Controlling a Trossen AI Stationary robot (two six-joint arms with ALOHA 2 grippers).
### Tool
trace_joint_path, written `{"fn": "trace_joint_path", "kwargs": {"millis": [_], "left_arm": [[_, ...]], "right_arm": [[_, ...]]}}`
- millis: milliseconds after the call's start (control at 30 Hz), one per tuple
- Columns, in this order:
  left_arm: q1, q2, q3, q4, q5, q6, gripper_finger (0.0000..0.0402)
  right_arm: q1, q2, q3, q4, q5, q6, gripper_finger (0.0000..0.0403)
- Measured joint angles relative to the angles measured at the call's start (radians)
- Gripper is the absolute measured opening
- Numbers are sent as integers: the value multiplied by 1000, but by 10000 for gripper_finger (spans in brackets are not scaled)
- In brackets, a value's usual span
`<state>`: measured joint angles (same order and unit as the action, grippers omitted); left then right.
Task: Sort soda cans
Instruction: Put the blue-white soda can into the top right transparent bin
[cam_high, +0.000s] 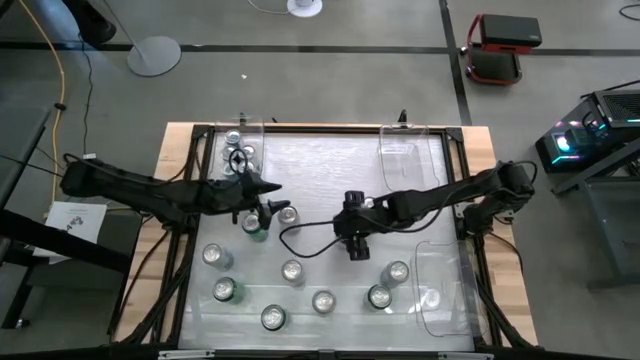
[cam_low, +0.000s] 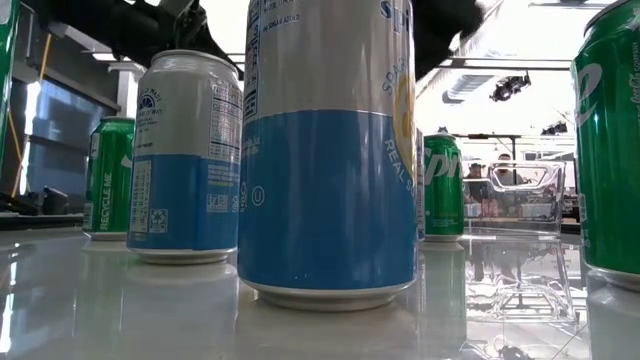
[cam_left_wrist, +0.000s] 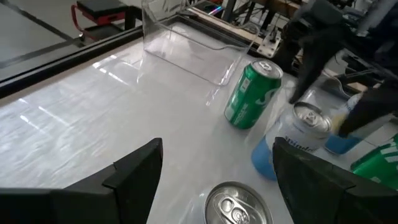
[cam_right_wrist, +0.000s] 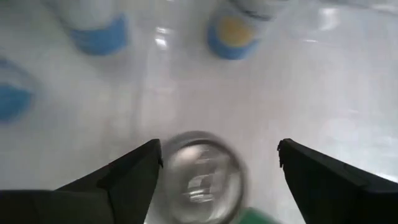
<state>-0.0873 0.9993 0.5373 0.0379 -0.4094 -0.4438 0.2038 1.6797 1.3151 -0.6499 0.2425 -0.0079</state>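
Seen from above, two dark robot arms reach over a glossy white table (cam_high: 320, 160) scattered with soda cans (cam_high: 292, 271).

The left claw (cam_high: 262, 212) hangs with its fingers spread and empty over a green-sided can (cam_high: 253, 224) at the left middle of the table. A silver-topped can (cam_high: 287, 214) stands just beside it. In the left wrist view a silver can top (cam_left_wrist: 238, 204) sits directly between and below the spread fingers, with a green can (cam_left_wrist: 252, 94) and a blue-and-white can (cam_left_wrist: 297, 138) a little beyond.

The right claw (cam_high: 358, 246) hangs near the table's centre, also spread and holding nothing. Its wrist view shows a silver can top (cam_right_wrist: 200, 176) just below and between the fingers, so it seems poised over a can too.

Sorting looks well under way. A clear bin (cam_high: 242, 148) behind the left claw holds what look like several cans. The clear bin (cam_high: 404, 155) behind the right claw and another (cam_high: 443, 290) at the table's right front corner appear empty. About nine cans stand loose in front of the two claws.

Room to move is decent. The cans in front are spaced apart, and the strip between the claws and the back bins is bare. The tightest spot is at the right front, where two cans stand nearly touching. The bin walls and the dark frame along the table edges are the main things to clear.
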Motion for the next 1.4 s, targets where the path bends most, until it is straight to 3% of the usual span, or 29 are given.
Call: {"fn": "trace_joint_path", "kwargs": {"millis": [100, 267, 700, 967, 1167, 1400], "left_arm": [[0, 16, 0, 20, 0, 1, 279], [0, 20, 0, 17, 0, 1, 279], [0, 20, 0, 13, 1, 3, 279], [0, 20, 0, 13, 3, 3, 279], [0, 20, 0, 13, 2, 8, 279], [-15, 20, 0, 13, 0, 11, 279]], "right_arm": [[3, 13, 0, 5, 54, -47, 320], [-7, 16, -1, -21, -61, -16, 321], [-16, 62, 2, -82, -122, 185, 321], [-14, 63, 1, -87, -123, 77, 320], [-18, 63, 1, -91, -147, -62, 281], [-33, 59, 1, -94, -245, -409, 273]]}}
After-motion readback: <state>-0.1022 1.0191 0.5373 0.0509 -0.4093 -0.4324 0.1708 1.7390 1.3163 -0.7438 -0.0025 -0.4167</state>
